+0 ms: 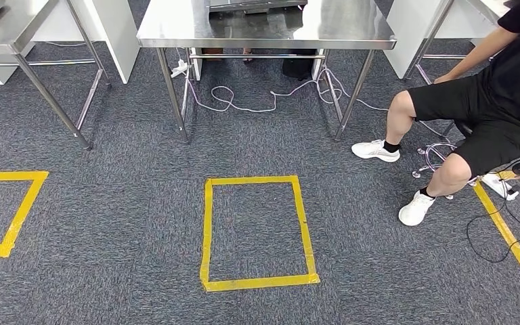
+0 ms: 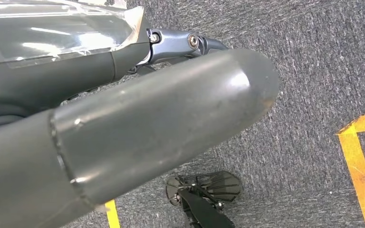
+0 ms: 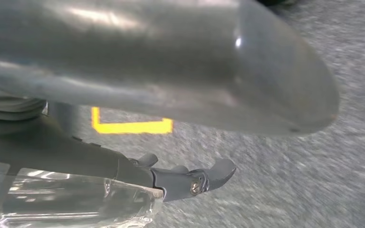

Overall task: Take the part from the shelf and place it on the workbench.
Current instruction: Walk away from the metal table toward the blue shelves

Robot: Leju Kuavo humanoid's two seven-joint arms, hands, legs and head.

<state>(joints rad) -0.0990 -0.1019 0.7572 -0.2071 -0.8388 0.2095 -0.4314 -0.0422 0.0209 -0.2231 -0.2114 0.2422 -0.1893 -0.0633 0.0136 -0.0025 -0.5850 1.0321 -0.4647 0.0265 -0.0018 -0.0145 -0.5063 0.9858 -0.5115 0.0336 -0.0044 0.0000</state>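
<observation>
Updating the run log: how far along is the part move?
Done: nothing confirmable. Ahead: yellow taped box, steel table. In hand: left hand and right hand hang over carpet; neither holds a part. Left: placing on the workbench, possibly the pickup too.

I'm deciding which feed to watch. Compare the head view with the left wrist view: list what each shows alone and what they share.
Head view alone: a steel table, loose cables beneath it, a taped yellow rectangle, and a seated person on the right. Left wrist view alone: the left hand, close up with its thick grey thumb, above the floor. Both: grey carpet with yellow tape.
</observation>
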